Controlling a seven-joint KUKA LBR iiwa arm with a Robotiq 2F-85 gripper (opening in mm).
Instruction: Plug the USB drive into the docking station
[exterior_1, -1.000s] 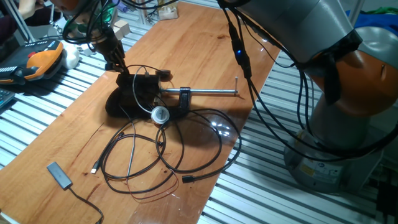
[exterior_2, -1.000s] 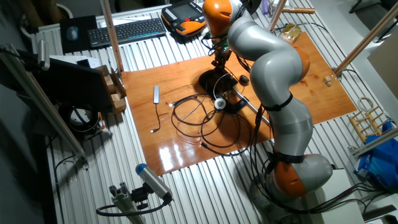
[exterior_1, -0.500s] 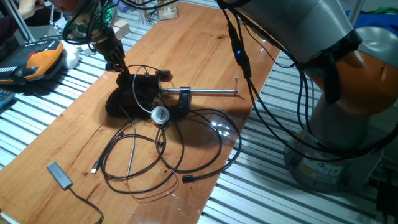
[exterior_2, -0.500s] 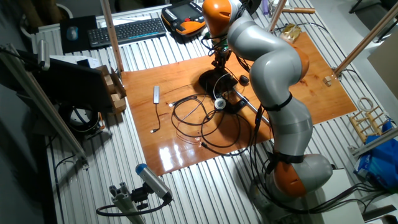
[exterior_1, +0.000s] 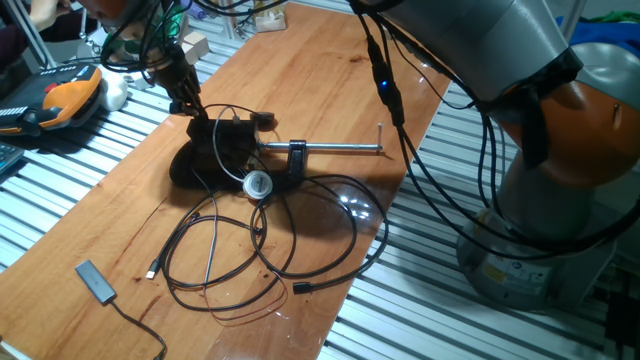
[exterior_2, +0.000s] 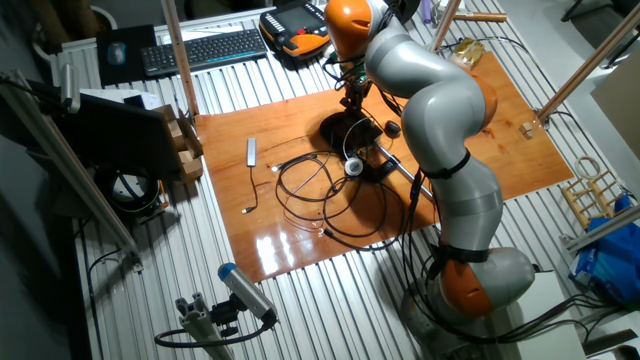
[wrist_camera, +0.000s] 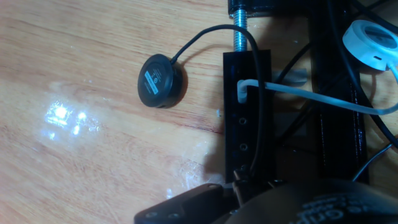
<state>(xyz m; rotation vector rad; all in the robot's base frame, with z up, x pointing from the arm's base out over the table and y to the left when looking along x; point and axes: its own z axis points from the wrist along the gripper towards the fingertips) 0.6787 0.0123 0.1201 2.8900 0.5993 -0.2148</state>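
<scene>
Seating the USB drive (wrist_camera: 238, 178) squarely, I'd press along the port axis into the near end of the docking station (wrist_camera: 247, 118), clamped mid-bench (exterior_1: 300, 60), with my claw (exterior_1: 190, 103) nearly closed.

No visible change vs 1.0 s and 0.5 s ago.
Both fixed views match the earlier frames: gripper (exterior_1: 190, 106) at the same spot over the dock (exterior_1: 232, 140), arm pose same, cables (exterior_1: 262, 240) as before. Any tiny shift at the fingertips is prob. too small to tell at this res.
</scene>
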